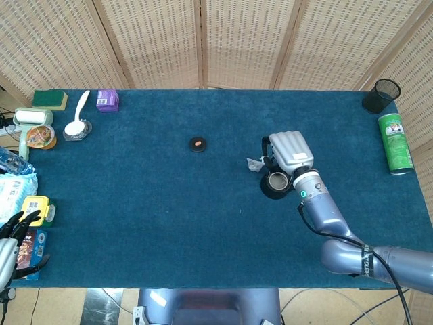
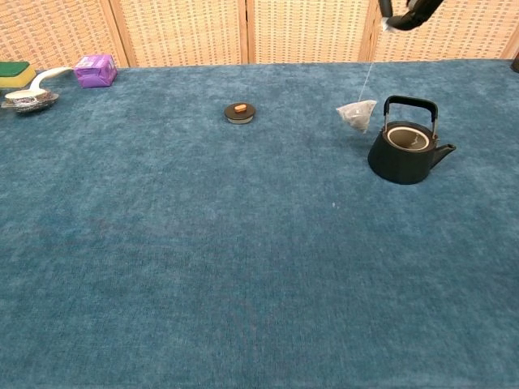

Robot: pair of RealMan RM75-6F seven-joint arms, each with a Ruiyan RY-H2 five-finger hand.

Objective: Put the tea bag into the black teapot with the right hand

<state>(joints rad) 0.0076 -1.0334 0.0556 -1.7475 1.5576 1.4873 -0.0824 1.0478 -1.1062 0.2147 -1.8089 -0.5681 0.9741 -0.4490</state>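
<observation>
Right hand (image 1: 289, 152): we see it raised over the black teapot (image 2: 405, 152), pinching the string.
Tea bag (image 2: 357, 114): we see it hanging clear of the table, beside the open teapot.
Left hand (image 1: 12, 233): we note fingers spread, holding nothing.

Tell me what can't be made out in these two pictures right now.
- Right hand: the chest view cuts it off at the top edge, only fingertips show; the head view sees its back, so the pinch on the string is hidden.
- Black teapot: the head view has the hand partly covering it; its contents are unclear.
- Left hand: cut by the head view's left edge.
- Tea bag: too small to read its label.
</observation>
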